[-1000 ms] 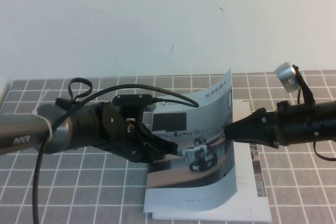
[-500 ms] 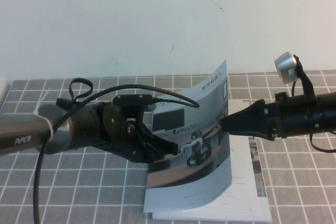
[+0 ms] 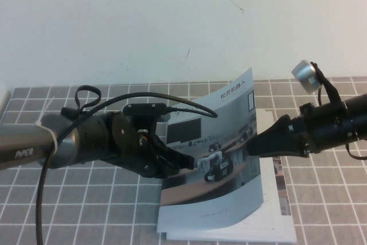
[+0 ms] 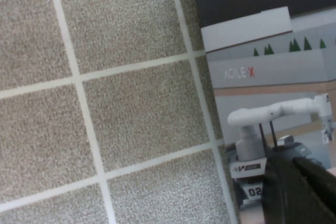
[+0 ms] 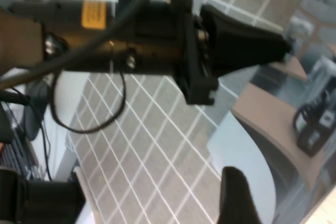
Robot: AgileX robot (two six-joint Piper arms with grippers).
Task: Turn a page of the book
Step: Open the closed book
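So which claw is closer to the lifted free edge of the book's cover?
Right. The right claw meets the book at its raised cover edge; the left claw presses near the spine side.

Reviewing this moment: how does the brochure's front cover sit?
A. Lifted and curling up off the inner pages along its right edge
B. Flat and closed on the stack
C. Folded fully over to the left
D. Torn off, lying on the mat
A: in the high view the cover arches up off the inner pages, with the right tool at its raised edge and the left tool on the cover near the spine.
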